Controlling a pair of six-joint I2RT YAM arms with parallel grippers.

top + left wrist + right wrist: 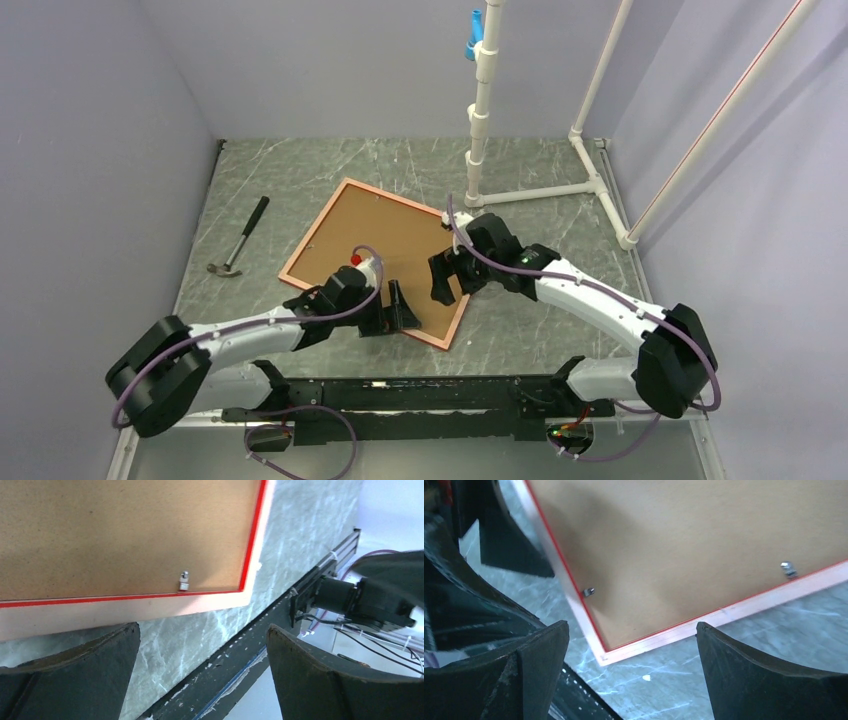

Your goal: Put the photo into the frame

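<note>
Brown backing board (370, 225) seen from above, seated in the frame (313, 224), lying back-up on the counter (300, 165). Left tool (392, 310) spread and empty over the near corner. Right tool (445, 280) spread and empty just beyond it, at the right-hand corner. Hammer (240, 238) well off to the left tool's far side. Photo nowhere in sight.

From the left wrist: fingers wide apart, holding nothing, frame edge just ahead, one metal tab (184, 582) at the board's rim.

From the right wrist: likewise splayed and empty, frame corner straight ahead between the fingers, two tabs (589, 591) along its edges.

Judged late in the task: board in place, perhaps only tabs left to secure. Photo presumably beneath the board, but impossible to confirm. Hard to say whether fully turned, those tabs. Far frame edges cut off in both wrist views.
</note>
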